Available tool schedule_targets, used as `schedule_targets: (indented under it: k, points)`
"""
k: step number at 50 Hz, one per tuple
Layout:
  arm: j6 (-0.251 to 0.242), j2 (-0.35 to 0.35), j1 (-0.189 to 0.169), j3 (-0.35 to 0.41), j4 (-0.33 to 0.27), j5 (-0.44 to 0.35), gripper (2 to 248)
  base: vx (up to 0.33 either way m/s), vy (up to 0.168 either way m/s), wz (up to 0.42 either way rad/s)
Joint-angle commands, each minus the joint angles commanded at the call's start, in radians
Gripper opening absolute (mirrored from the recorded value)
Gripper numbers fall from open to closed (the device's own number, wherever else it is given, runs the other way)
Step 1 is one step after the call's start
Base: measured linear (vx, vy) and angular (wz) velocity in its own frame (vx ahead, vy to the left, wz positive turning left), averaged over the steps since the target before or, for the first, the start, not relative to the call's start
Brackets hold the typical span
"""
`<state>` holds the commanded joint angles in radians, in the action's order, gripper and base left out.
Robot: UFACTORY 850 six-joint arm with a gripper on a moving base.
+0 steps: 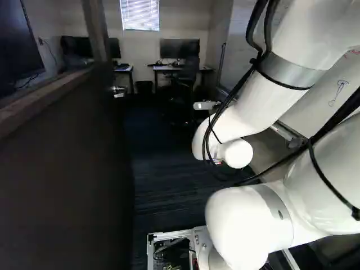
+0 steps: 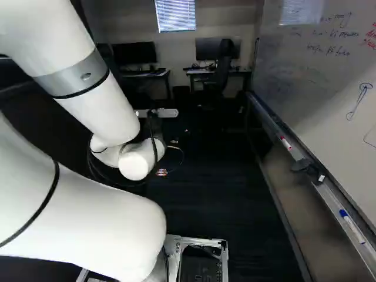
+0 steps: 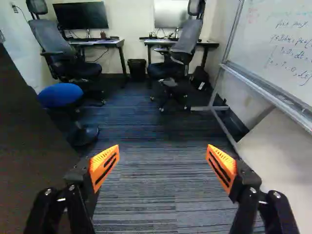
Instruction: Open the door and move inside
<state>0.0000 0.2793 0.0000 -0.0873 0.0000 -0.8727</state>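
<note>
The gripper (image 2: 156, 124) is at the far end of my arm in the right base view, its fingers hidden there. In the wrist view the gripper (image 3: 163, 163) stands open, its orange pads wide apart with only carpet beyond them. What appears to be the door (image 1: 62, 185) is a dark panel along the left of the left base view, seen at a steep angle, with a brown rail and upright around a see-through upper part. The same dark door (image 3: 29, 161) runs beside the gripper in the wrist view, apart from the fingers. A silver handle shows at the door's far edge in the left base view.
Dark carpet (image 3: 146, 180) stretches into the room. A whiteboard (image 2: 317, 70) with a marker tray (image 2: 314, 176) lines the side opposite the door. Beyond are a blue stool (image 3: 60, 95), two office chairs, desks with monitors, and a bin (image 3: 137, 69).
</note>
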Motion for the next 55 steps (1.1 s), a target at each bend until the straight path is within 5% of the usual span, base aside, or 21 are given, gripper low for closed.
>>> schedule_targets:
  k: [55]
  points:
    - [0.000,0.000,0.000,0.000,0.000,0.000,247,0.211,0.000,-0.021]
